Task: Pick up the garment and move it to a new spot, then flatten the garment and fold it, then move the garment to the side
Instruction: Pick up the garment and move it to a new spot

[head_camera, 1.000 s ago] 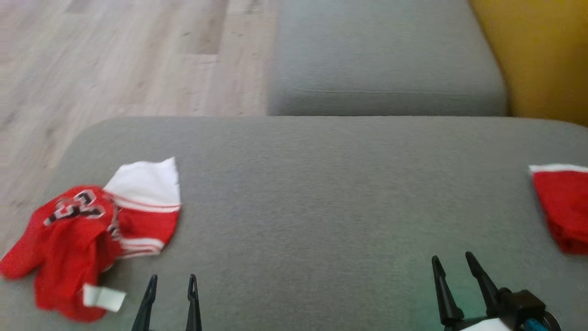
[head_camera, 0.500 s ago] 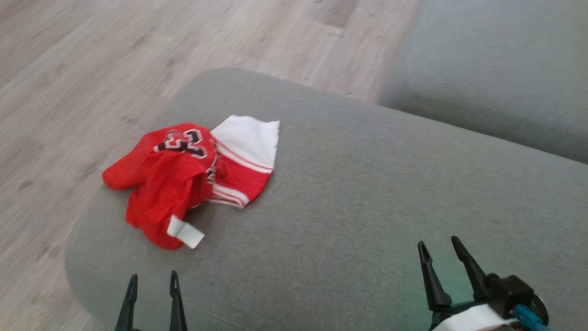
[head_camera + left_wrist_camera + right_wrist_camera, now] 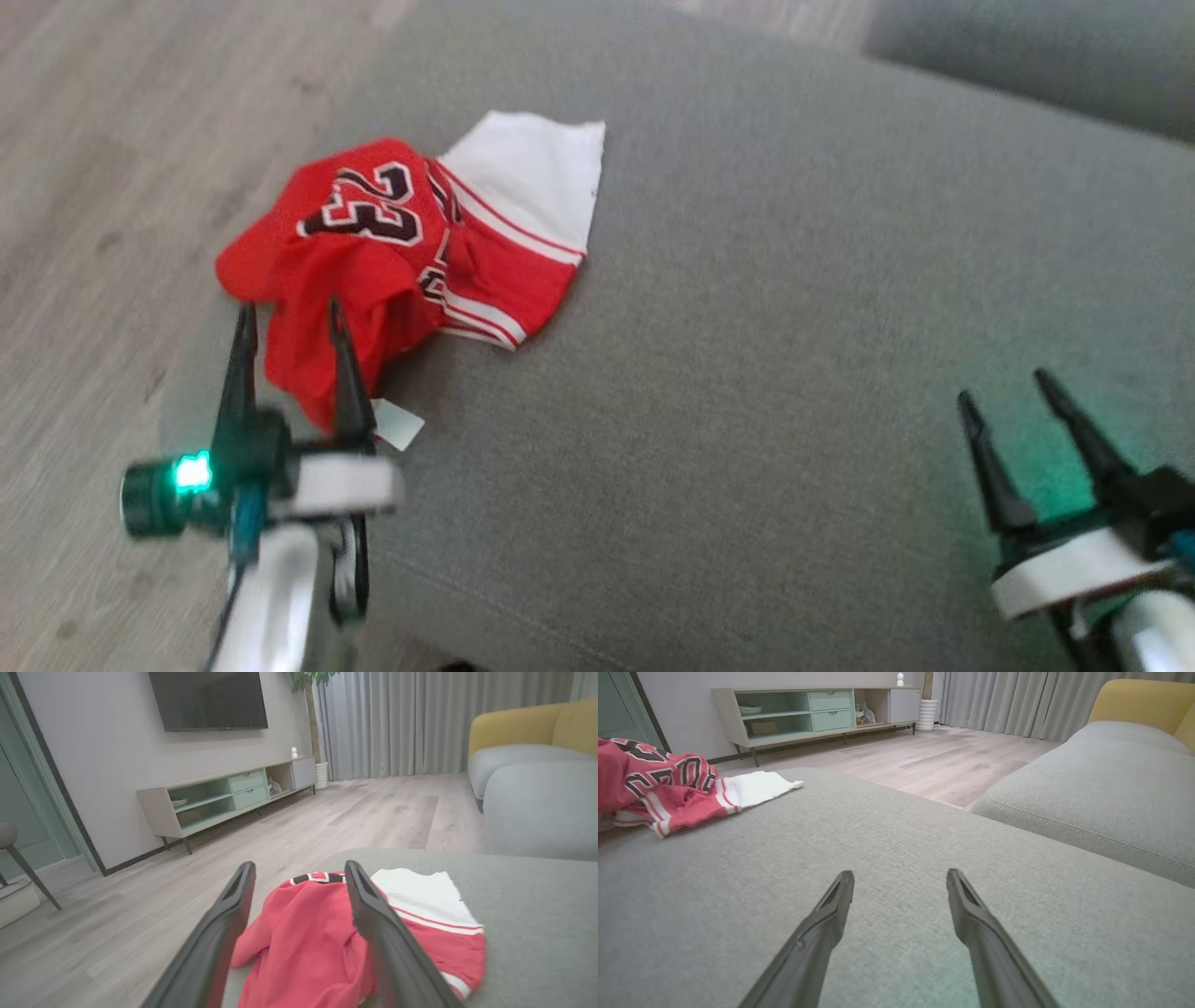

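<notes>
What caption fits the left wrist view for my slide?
Open left gripper aimed at crumpled red-and-white jersey on grey cushion.

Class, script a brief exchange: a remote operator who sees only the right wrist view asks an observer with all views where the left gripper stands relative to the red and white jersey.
Operator: My view has the jersey off to the left on the grey cushion. Where is the left gripper?
Observer: At the jersey's near red edge, jaws open, one finger to each side of the red cloth in its wrist view. I cannot tell whether it touches.
Operator: Anything else at that edge?
Observer: A small white tag lies on the cushion at the jersey's near end.
</notes>
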### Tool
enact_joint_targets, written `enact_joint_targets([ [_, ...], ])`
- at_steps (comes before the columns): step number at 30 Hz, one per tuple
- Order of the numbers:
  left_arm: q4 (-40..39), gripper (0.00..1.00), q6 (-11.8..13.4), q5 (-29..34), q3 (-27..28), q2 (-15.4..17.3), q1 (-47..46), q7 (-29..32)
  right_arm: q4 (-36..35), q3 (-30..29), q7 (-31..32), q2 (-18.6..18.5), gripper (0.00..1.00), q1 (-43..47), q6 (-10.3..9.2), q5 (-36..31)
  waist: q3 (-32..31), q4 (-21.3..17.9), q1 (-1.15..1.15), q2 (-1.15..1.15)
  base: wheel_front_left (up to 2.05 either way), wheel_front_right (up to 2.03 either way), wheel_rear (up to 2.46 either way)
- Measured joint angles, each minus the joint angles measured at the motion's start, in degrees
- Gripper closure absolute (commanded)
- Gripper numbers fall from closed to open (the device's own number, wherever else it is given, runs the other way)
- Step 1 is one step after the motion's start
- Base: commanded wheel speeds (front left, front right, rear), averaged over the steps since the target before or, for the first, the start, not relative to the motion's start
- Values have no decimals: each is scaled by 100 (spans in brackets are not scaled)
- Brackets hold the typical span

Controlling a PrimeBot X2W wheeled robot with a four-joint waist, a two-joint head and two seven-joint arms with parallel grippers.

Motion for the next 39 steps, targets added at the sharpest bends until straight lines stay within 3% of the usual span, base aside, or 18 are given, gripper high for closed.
enact_joint_targets([
  [3, 1152, 0, 19, -69, 87, -31, -904, 163, -131, 2, 0, -349, 0, -132, 0, 1, 371, -58, 1, 0, 0, 0, 0],
  [8, 2855, 0, 116, -470, 439, -81, -2351, 1339, -276, 45, 0, -754, 0, -374, 0, 4, 934, -307, 1, 0, 0, 0, 0],
  [9, 3064, 36, 86, -541, 488, -80, -2453, 1422, -291, 51, -1, -756, 0, -420, 0, 4, 980, -379, 0, 0, 0, 0, 0],
  [10, 3241, 100, 60, -601, 510, -71, -2519, 1457, -310, 57, -1, -757, 0, -449, 0, 4, 1019, -455, 0, 0, 0, 0, 0],
  [12, 3575, 100, -123, -713, 588, -20, -2566, 1256, -318, 59, -8, -748, 0, -462, 0, 29, 1103, -669, -1, 0, 0, 0, 0],
  [17, 3680, 100, -297, -698, 586, 180, -2636, 527, -248, 43, -9, -552, 0, -463, 0, 46, 1034, -927, 0, 0, 0, 0, 0],
  [21, 3354, 100, -441, -645, 526, 385, -2793, 267, -180, 120, -9, -189, 0, -470, 0, 47, 741, -1080, -2, 0, 0, 0, 0],
  [24, 2826, 100, -802, -815, 528, 426, -2893, 254, -77, 248, -10, 114, 0, -472, 0, 67, 460, -1257, -3, 0, 0, 0, 0],
  [28, 1929, 100, -1158, -970, 442, 439, -2910, 572, -18, 419, -24, 500, 0, -474, 0, 99, 128, -1663, -3, 0, 0, 0, 0],
  [31, 1415, 100, -1257, -1046, 389, 439, -2908, 789, -18, 506, -24, 642, 0, -473, 0, 99, -16, -1919, -3, 0, 0, 0, 0],
  [39, -320, 100, -1401, -1585, 169, 290, -2686, 1813, -143, 791, -24, 955, 0, -289, 0, 96, -454, -3192, -3, 0, 0, 0, 0],
])
